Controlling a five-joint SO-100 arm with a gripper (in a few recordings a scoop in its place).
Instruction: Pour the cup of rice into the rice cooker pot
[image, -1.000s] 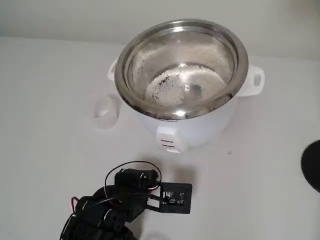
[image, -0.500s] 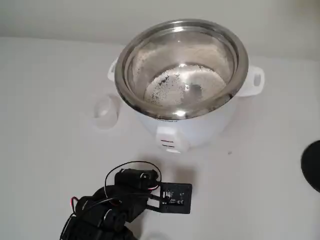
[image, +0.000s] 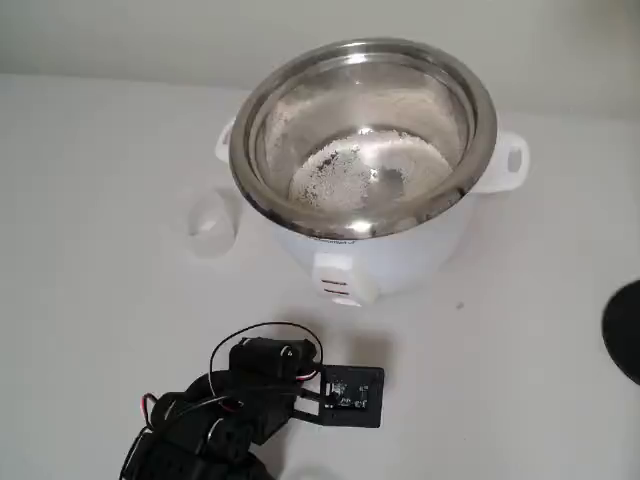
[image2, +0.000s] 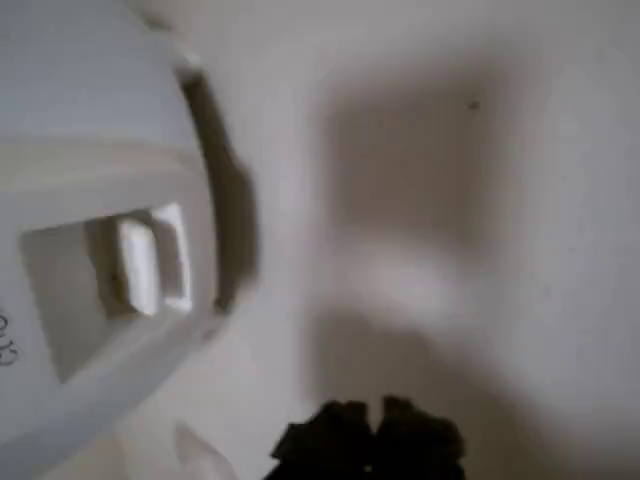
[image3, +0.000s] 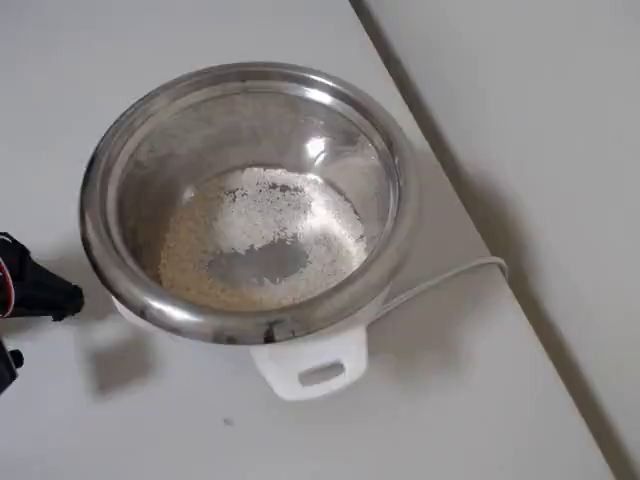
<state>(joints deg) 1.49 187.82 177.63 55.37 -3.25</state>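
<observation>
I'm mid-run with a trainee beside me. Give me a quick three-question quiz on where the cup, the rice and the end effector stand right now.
1. True or false: the cup stands on the table, apart from the end effector.
2. Where is the rice? A) heaped on the table B) in the rice cooker pot C) in the cup
3. In the overhead view, on which side of the rice cooker pot is the cup?

Key:
1. True. The cup sits by itself and nothing lies between the fingers in the wrist view.
2. B. The grains lie spread over the pot's bottom.
3. On the left, close beside the white cooker body.
</observation>
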